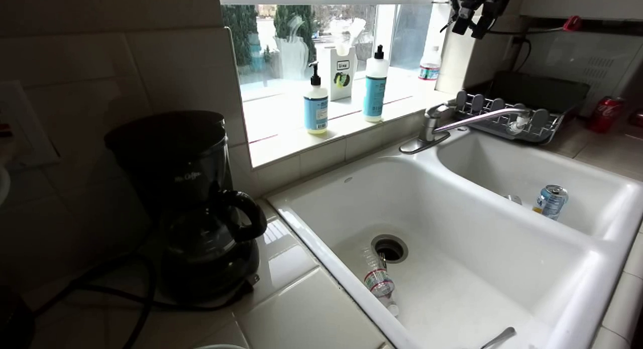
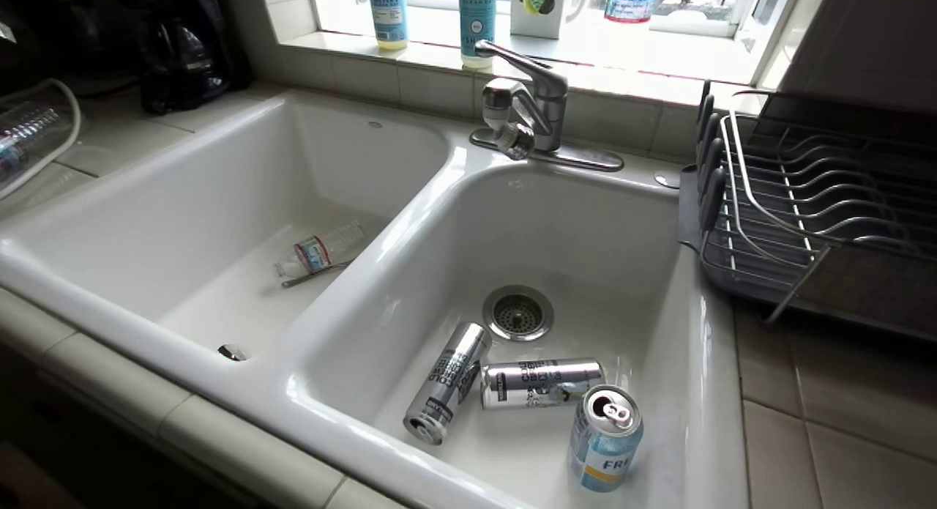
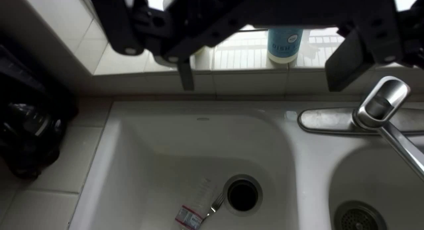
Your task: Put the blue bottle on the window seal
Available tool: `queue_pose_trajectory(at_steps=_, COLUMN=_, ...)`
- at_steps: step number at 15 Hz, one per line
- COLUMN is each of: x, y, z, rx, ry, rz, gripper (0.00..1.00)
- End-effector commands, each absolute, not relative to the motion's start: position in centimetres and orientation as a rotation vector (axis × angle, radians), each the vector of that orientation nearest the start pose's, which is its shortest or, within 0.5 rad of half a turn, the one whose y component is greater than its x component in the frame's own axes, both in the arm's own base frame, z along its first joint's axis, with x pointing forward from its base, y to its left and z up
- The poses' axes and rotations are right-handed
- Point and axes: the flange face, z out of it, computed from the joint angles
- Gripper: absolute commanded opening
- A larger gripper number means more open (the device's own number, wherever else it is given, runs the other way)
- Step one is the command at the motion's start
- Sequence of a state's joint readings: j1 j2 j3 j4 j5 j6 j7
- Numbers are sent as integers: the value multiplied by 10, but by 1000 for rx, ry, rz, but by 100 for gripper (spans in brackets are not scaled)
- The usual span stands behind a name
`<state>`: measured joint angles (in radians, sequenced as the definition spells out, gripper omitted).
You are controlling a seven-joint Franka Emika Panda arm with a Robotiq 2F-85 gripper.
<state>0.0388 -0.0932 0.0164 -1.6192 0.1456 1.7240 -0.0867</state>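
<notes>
No tall translucent teal-blue bottle shows in these frames; it is hidden or out of view. The pale window seal point(image 1: 274, 150) runs under the bright window, also in an exterior view point(image 2: 622, 75) and the wrist view point(image 3: 245, 54). A black-capped dish soap bottle with a teal label point(image 1: 374, 90) and a shorter pump bottle with a blue label point(image 1: 315, 110) stand upright on it. My gripper point(image 1: 471, 28) hangs high at the upper right. In the wrist view my gripper point(image 3: 261, 87) has its fingers wide apart and empty, with the dish soap bottle point(image 3: 285, 46) beyond.
A black coffee maker point(image 1: 193, 208) stands left of the double sink point(image 1: 442, 173). The faucet point(image 1: 429, 130) rises behind the sink, near the dish rack point(image 2: 827, 201). A clear bottle point(image 2: 315, 253) and cans point(image 2: 542, 381) lie in the basins. A carton point(image 1: 341, 90) stands on the ledge.
</notes>
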Motion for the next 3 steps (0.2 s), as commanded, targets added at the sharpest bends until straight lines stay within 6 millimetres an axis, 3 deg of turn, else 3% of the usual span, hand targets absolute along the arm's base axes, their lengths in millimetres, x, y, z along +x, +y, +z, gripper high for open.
queue_pose_trajectory(at_steps=1, x=522, y=44, z=668, rx=-2975, ry=-222, rz=-258, gripper=100)
queue_pose_trajectory(at_steps=3, x=509, y=44, z=674, rx=-2974, ry=-227, rz=-269, gripper=100)
